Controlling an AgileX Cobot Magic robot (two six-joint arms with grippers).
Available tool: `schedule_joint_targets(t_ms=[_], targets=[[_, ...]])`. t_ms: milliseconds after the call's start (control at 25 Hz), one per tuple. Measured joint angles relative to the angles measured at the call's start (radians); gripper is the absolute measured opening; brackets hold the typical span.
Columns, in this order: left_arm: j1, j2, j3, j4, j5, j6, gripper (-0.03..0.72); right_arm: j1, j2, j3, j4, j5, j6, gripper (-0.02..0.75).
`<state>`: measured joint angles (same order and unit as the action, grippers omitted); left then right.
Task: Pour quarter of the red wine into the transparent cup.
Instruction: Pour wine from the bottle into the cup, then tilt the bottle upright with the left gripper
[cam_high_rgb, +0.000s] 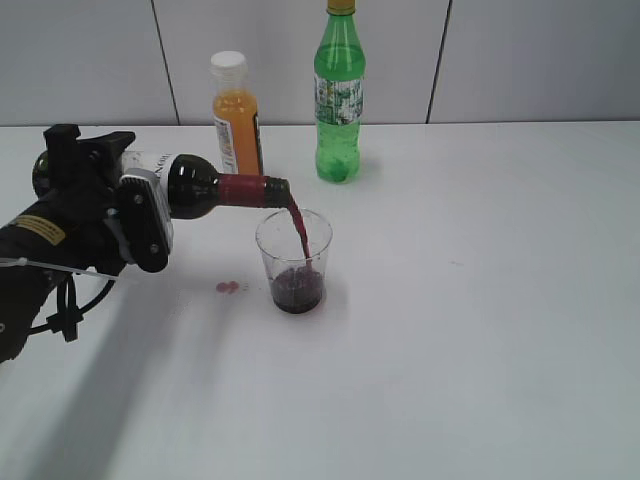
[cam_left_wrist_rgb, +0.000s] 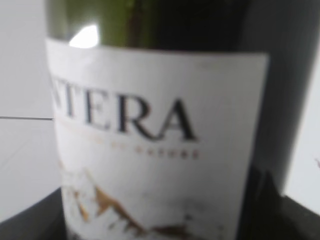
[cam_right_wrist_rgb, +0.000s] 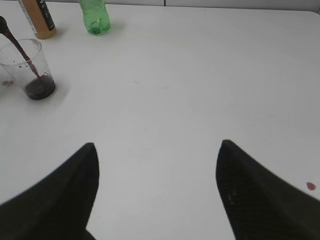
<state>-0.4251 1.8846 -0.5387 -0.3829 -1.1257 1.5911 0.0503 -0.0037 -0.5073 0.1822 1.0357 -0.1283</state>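
My left gripper (cam_high_rgb: 135, 215) is shut on the dark wine bottle (cam_high_rgb: 200, 188) and holds it lying nearly level, maroon neck to the right. Its mouth is over the rim of the transparent cup (cam_high_rgb: 294, 262). A stream of red wine (cam_high_rgb: 300, 228) falls into the cup, and dark wine covers the cup's bottom. The left wrist view is filled by the bottle's white label (cam_left_wrist_rgb: 155, 140). My right gripper (cam_right_wrist_rgb: 157, 150) is open and empty above bare table. In the right wrist view the cup (cam_right_wrist_rgb: 29, 70) stands at the far left with the stream going in.
An orange juice bottle (cam_high_rgb: 236, 115) and a green soda bottle (cam_high_rgb: 340, 95) stand behind the cup near the wall. Small red drops (cam_high_rgb: 229, 288) lie on the white table (cam_high_rgb: 480, 330) left of the cup. Another red spot (cam_right_wrist_rgb: 311, 186) shows by my right gripper.
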Motion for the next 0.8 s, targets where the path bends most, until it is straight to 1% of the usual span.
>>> schedule_joint_targets(t_ms=[160, 240, 320, 400, 520, 560, 680, 760, 800], targets=[[0.0, 0.0, 0.0, 0.0, -0.001, 0.0, 0.554, 0.0, 0.0, 0.0, 0.0, 0.0, 0.0, 0.585], [0.0, 0.0, 0.0, 0.002, -0.001, -0.023, 0.554, 0.0, 0.0, 0.0, 0.0, 0.0, 0.0, 0.585], [0.0, 0.0, 0.0, 0.004, -0.001, -0.079, 0.554, 0.0, 0.0, 0.0, 0.0, 0.0, 0.0, 0.585], [0.0, 0.0, 0.0, 0.02, -0.001, -0.182, 0.554, 0.0, 0.0, 0.0, 0.0, 0.0, 0.0, 0.585], [0.0, 0.0, 0.0, 0.073, -0.001, -0.399, 0.554, 0.0, 0.0, 0.0, 0.0, 0.0, 0.0, 0.585], [0.0, 0.0, 0.0, 0.097, -0.001, -0.487, 0.554, 0.0, 0.0, 0.0, 0.0, 0.0, 0.0, 0.585], [-0.001, 0.0, 0.0, 0.15, -0.001, -0.797, 0.554, 0.0, 0.0, 0.0, 0.0, 0.0, 0.0, 0.585], [-0.001, 0.0, 0.0, 0.16, -0.002, -1.039, 0.554, 0.0, 0.0, 0.0, 0.0, 0.001, 0.0, 0.585], [-0.002, 0.0, 0.0, 0.16, -0.003, -1.14, 0.554, 0.0, 0.0, 0.0, 0.0, 0.001, 0.0, 0.585]])
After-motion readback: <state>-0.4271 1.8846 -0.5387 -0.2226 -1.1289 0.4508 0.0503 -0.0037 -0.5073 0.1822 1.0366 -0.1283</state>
